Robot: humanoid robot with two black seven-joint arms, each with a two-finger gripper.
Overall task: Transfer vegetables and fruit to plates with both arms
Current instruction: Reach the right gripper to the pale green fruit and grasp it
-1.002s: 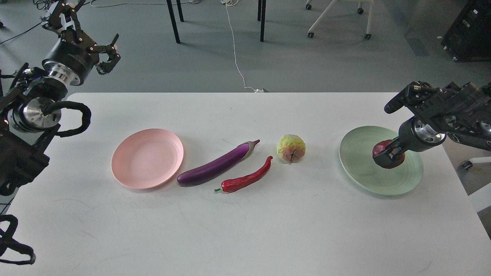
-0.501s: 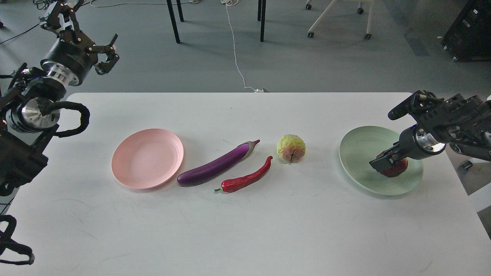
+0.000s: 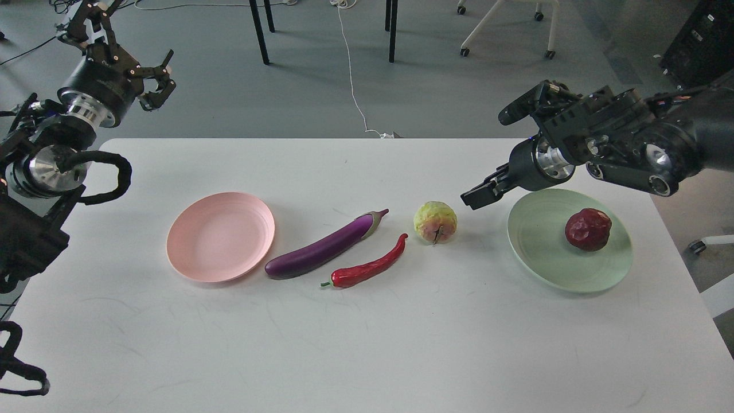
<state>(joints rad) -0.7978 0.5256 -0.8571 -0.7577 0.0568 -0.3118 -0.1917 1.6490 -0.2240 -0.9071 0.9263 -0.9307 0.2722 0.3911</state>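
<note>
**Pomegranate delivered, right hand swung back toward the bumpy fruit**

Since half a second earlier, the right hand (image 3: 479, 194) had let go of the dark red pomegranate with its small crown (image 3: 588, 229) and lifted away up and to the left; the fruit now sat alone on the right half of the pale green ringed plastic plate (image 3: 539, 252). That hand hung just right of and slightly above the bumpy yellow-green, pink-tinged round fruit (image 3: 435, 222), not touching it. It showed as a dark, narrow tip, so I could not tell whether its fingers were apart or together.

At the upper left of the frame, the left hand (image 3: 155, 86) stood high beyond the white desk (image 3: 367, 344), its claws spread and holding nothing. The pale pink ringed plastic plate (image 3: 220, 236) at left centre was empty. Beside it lay the long glossy purple eggplant (image 3: 324, 248), and just below that the curved red chili pepper with a green stem (image 3: 370, 267), close to it but apparently apart.

The bumpy fruit looked firm and light, its rough skin likely giving good purchase; gripping across its widest part seemed soundest. The eggplant's gloss suggested slipperiness, so a hold near its middle would balance it best.

The right arm ran off the right edge, and the left arm's lower links were cut off at the left.
</note>
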